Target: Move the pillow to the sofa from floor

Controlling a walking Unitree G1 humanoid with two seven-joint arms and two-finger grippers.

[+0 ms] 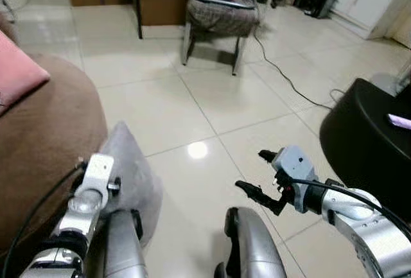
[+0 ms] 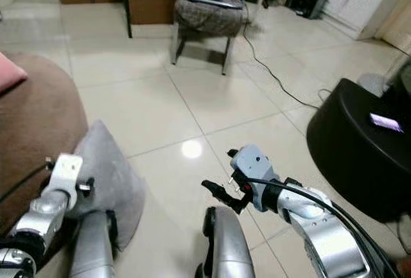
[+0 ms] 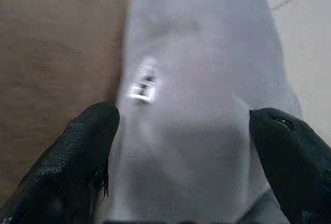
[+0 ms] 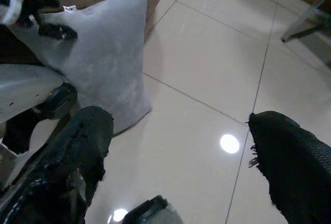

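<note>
One grey pillow [image 2: 106, 175] leans on the floor against the brown sofa [image 1: 45, 137]. The left gripper [image 3: 181, 146] hovers at its top edge, fingers wide, gripping nothing. Closing on loose cover alone (soft fabric) could let it slip mid-lift. The right gripper [image 1: 260, 175] waits wide over tiles [image 1: 212, 111].

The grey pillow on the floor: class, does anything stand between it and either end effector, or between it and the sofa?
Nothing visible. The left end effector is open with its fingers on either side of the grey pillow, which leans against the brown sofa. Bare tile separates the open right end effector from it.
</note>
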